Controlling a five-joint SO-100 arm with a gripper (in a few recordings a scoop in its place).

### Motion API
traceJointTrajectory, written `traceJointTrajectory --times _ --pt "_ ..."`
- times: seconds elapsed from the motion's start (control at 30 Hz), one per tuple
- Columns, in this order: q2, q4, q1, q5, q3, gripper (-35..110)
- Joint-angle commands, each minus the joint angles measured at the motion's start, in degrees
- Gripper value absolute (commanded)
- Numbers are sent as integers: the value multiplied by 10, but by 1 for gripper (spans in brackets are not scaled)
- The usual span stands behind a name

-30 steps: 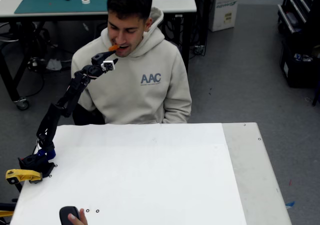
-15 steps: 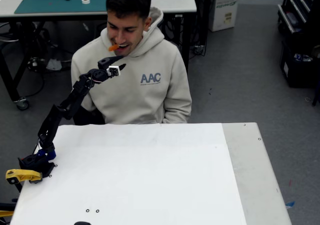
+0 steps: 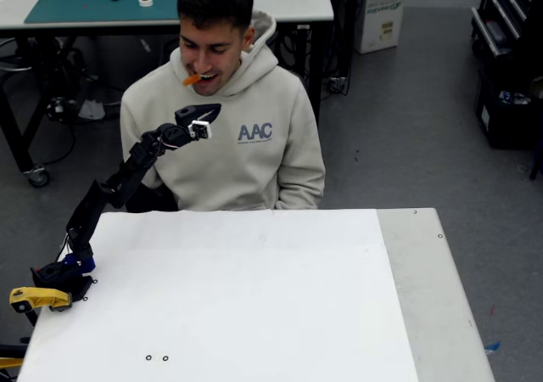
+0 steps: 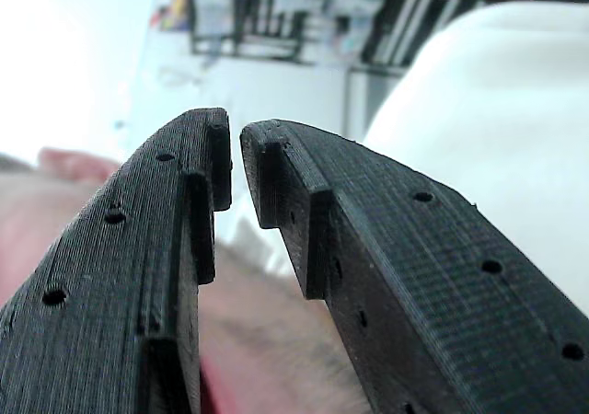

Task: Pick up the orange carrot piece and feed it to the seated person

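The seated person (image 3: 250, 148) in a light grey hoodie sits behind the white table (image 3: 254, 297). The orange carrot piece (image 3: 192, 80) sticks out of the person's mouth. My black gripper (image 3: 206, 111) hovers below the chin, in front of the chest, a little apart from the carrot. In the wrist view the gripper (image 4: 236, 156) holds nothing. Its fingers (image 4: 175, 248) are nearly together, with only a thin slit between the tips. Blurred hoodie and skin lie behind them.
The arm's base stands at the table's left edge beside a yellow clamp (image 3: 34, 298). A workbench with a green mat (image 3: 93, 0) is behind the person. Dark shelving (image 3: 509, 68) stands at the right, on the grey floor.
My gripper let go of the carrot, which stays in the person's mouth. It moved right, away from the face, and its jaws narrowed. The hand at the table's front edge is gone.
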Motion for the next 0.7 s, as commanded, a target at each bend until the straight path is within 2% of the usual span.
traceJointTrajectory --times 0.0,0.33,0.67 --pt "27 4 6 8 40 -2" --pt "107 4 5 8 252 -2" --pt "272 4 3 8 557 -2"
